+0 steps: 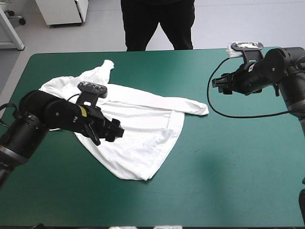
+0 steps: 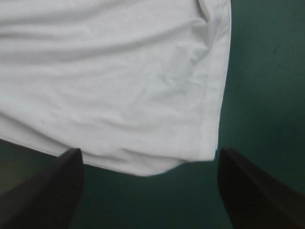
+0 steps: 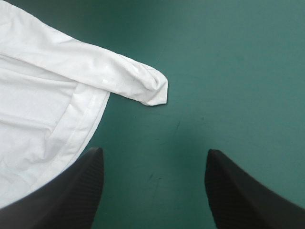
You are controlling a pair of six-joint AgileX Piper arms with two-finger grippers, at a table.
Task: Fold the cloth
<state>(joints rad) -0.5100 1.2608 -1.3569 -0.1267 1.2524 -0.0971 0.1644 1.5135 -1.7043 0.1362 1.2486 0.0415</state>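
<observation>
left gripper (image 1: 113, 130) released, over T-shirt (image 1: 143, 119) | right gripper (image 1: 220, 85) released, T-shirt ahead

Looks like a lab, my wide table (image 1: 228, 162) under a teal-green cover, bare pale grey floor (image 1: 102, 26) beyond it, white boxy cabinet (image 1: 61, 10) past its far left corner.
</observation>
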